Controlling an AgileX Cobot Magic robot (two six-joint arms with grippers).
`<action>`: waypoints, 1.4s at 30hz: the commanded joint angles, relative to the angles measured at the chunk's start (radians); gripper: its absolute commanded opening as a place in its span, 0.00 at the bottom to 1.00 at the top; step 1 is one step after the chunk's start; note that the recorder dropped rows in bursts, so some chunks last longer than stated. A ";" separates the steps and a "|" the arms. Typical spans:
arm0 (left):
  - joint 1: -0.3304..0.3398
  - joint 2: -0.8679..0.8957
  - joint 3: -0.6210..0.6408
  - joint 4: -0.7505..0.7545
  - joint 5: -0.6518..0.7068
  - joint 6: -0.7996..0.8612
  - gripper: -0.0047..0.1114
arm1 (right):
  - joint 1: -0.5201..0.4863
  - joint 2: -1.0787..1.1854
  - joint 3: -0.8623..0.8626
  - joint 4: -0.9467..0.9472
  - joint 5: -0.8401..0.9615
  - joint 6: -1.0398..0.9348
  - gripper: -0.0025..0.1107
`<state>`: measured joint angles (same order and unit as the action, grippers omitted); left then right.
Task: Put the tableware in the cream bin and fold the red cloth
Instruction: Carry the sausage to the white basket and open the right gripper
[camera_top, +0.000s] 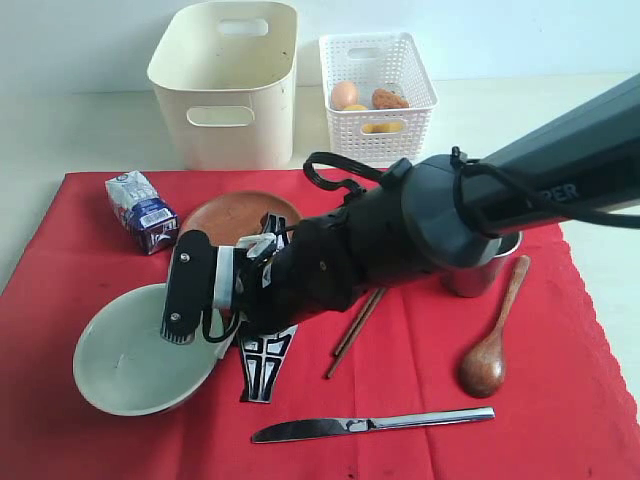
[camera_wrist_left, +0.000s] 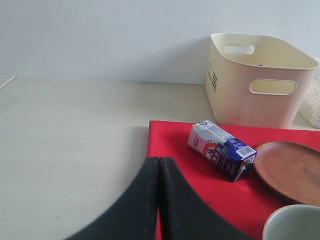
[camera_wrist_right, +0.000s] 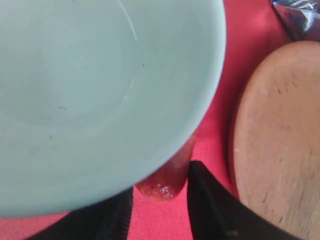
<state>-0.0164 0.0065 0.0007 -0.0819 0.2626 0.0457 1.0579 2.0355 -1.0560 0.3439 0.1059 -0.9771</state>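
Right claw (camera_wrist_right: 161, 179) is beside bowl (camera_top: 130, 365) rim, grip uncertain; left claw (camera_wrist_left: 159, 165) clenched empty at red cloth (camera_wrist_left: 170, 140) edge.

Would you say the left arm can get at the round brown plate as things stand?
Only partly, I think: the right arm covers part of the round brown plate, with the right gripper at the pale green-white bowl beside it; the plate's left rim looks free.

Bright red cloth (camera_top: 560, 400) fills the lower frame. Upper left: plain cream bin (camera_top: 225, 85). Upper centre: white lattice basket (camera_top: 378, 100). Left: blue-and-white carton (camera_top: 143, 212) with small red marks, round brown plate (camera_top: 225, 215), pale green-white bowl (camera_top: 130, 365). Right: dark reddish-brown spoon (camera_top: 485, 365), grey steel cup (camera_top: 485, 277). Bottom: silver knife (camera_top: 370, 425). Centre: brown chopsticks (camera_top: 352, 335), black arm (camera_top: 400, 240).
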 joint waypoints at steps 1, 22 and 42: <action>0.004 -0.007 -0.001 -0.009 -0.005 0.003 0.06 | 0.001 -0.029 0.003 -0.003 0.003 -0.006 0.02; 0.004 -0.007 -0.001 -0.009 -0.005 0.003 0.06 | -0.030 -0.189 0.003 -0.006 0.020 0.001 0.02; 0.004 -0.007 -0.001 -0.009 -0.005 0.003 0.06 | -0.325 -0.451 0.003 -0.004 -0.126 0.020 0.02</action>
<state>-0.0164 0.0065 0.0007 -0.0819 0.2626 0.0457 0.7766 1.5928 -1.0553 0.3420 0.0303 -0.9663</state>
